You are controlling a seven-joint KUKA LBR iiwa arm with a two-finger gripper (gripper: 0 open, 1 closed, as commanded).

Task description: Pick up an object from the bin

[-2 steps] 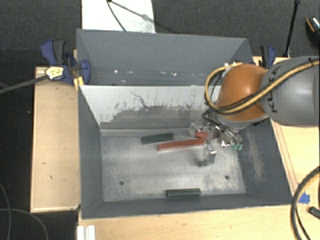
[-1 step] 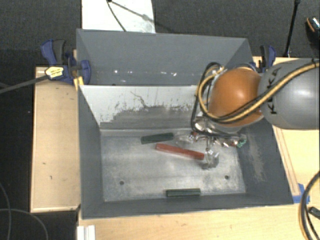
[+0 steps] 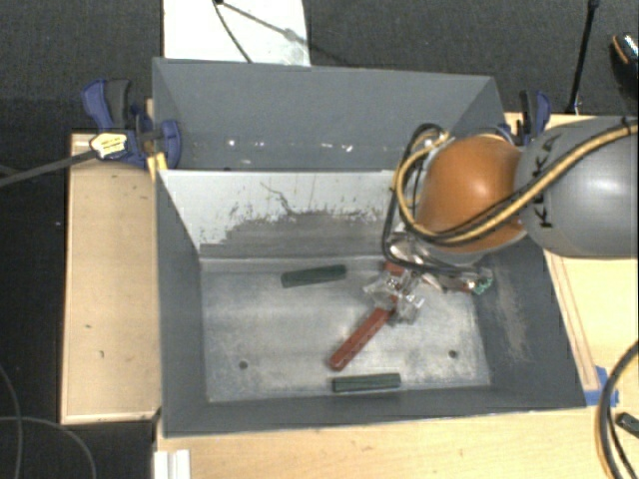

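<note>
My gripper (image 3: 399, 299) hangs low in the right half of the bin, under the orange wrist cover. Its metal tip is right at the upper end of a reddish-brown stick (image 3: 357, 340), which lies slanted on the bin floor and runs down to the left. Whether the stick is gripped I cannot tell. A dark green bar (image 3: 313, 277) lies flat to the gripper's left, near the back of the floor. A second dark green bar (image 3: 366, 382) lies along the front wall, just below the stick's lower end.
The arm and its looped cables come in from the right above the bin's right wall. The bin floor to the left of the stick and bars is bare metal.
</note>
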